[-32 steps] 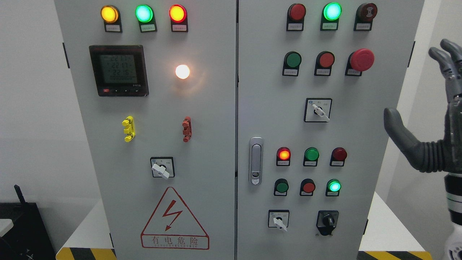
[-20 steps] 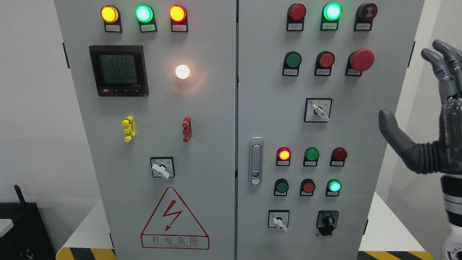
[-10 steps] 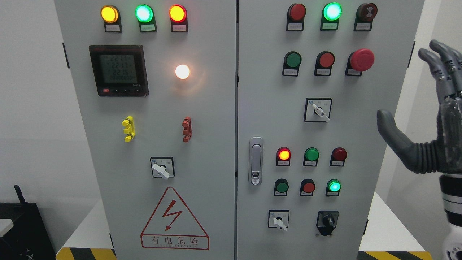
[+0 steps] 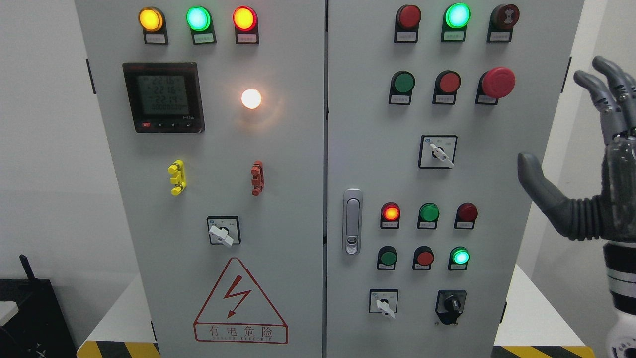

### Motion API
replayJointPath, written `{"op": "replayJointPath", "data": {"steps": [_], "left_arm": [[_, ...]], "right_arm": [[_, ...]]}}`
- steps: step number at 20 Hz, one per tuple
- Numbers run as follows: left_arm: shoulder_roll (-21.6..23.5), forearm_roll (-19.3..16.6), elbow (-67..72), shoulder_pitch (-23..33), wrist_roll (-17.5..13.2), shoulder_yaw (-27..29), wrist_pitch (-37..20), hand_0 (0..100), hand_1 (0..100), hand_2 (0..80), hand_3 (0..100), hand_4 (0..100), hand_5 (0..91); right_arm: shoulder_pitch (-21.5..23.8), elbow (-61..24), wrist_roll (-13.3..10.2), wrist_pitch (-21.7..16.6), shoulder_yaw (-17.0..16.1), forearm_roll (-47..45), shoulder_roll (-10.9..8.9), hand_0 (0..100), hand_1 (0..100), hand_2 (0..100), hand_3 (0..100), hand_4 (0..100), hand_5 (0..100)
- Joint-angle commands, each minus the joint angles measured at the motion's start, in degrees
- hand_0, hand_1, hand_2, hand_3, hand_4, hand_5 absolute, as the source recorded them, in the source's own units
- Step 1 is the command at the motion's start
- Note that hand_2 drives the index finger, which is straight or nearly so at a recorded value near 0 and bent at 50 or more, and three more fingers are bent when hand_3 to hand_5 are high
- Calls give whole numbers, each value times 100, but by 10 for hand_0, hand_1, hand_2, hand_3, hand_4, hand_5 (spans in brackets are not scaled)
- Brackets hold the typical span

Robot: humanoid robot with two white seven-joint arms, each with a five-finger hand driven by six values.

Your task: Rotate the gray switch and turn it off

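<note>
Head view
Right hand: the right hand is raised at the right edge of the frame, fingers pointing up, together and partly curled, and thumb pointing left, holding nothing; it is clear of the cabinet front.
Left arm: not in the frame.
Gray switches: three white-handled rotary switches sit on the cabinet; which one the task means, I cannot tell. One is on the right door at mid height, nearest the hand; one at lower right; one on the left door at lower centre. All handles point down-right.
Black switch: a black knob switch is just right of the lowest one.
</note>
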Motion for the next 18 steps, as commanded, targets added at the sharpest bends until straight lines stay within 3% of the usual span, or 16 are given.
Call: {"op": "replayJointPath", "data": {"steps": [1, 3, 6, 10, 14, 18], "left_arm": [[0, 0, 79, 0, 3, -9, -4, 120, 389, 0, 0, 0, 0], [0, 0, 79, 0, -6, -9, -4, 120, 389, 0, 0, 0, 0], [0, 0, 79, 0, -6, -9, -4, 120, 389, 0, 0, 0, 0], [0, 0, 79, 0, -6, -9, -4, 120, 389, 0, 0, 0, 0], [0, 0, 79, 0, 3, -9, -4, 120, 389, 0, 0, 0, 0], [0, 0, 79, 0, 3, -9, -4, 120, 389, 0, 0, 0, 0]], "right_arm": [[141, 16, -103, 22, 152, -7, 319, 332, 379, 176, 592, 658, 887], [150, 25, -200, 48, 230, -7, 398, 337, 380, 232, 693, 780, 1000], [159, 77, -201, 145, 371, -7, 477, 327, 322, 292, 758, 819, 1000], [203, 77, -139, 970, 679, 2, 855, 174, 315, 369, 801, 812, 1000], [247, 77, -166, 1076, 959, 10, 882, 99, 336, 376, 815, 823, 982], [273, 77, -201, 1647, 1390, 10, 900, 82, 323, 400, 817, 824, 981]]}}
